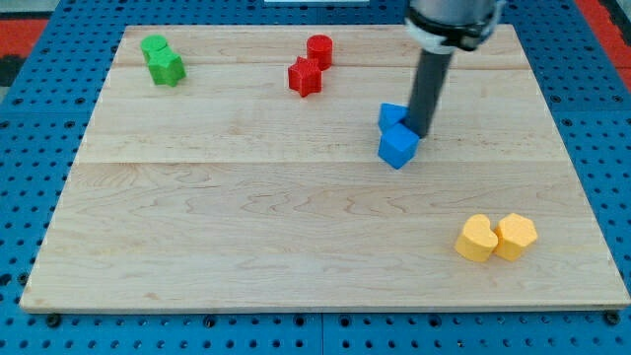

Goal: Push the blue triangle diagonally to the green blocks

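Two blue blocks sit right of the board's centre, touching each other. The upper one (pixel 391 115) is partly hidden by my rod and its shape is hard to make out; it may be the blue triangle. The lower one is a blue cube (pixel 398 147). My tip (pixel 418 133) rests at the right side of the pair, touching both. Two green blocks stand at the view's top left: a green cylinder (pixel 153 46) and a green star-like block (pixel 168 67), touching each other.
A red cylinder (pixel 319 49) and a red star (pixel 306 76) sit at the top centre, between the blue and green blocks. A yellow heart (pixel 477 240) and a yellow hexagon (pixel 516 236) lie at the bottom right. The wooden board (pixel 197 217) lies on a blue pegboard.
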You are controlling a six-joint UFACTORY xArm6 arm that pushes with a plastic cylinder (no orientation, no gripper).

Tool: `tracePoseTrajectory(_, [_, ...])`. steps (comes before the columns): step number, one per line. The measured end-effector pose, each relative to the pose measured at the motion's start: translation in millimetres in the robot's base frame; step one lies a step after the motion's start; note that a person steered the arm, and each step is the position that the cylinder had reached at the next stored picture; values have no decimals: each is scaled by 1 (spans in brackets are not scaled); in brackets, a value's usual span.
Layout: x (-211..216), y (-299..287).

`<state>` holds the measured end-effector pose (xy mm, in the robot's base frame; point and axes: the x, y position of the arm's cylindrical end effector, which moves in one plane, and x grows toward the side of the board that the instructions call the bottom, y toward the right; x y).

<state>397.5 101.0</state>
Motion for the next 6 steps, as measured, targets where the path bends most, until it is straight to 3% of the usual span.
tracePoseTrajectory(1, [-4, -19])
tracePoseTrajectory(3, [-50, 26])
tracePoseTrajectory(5, [12, -106])
tracePoseTrajectory(6, [14, -191])
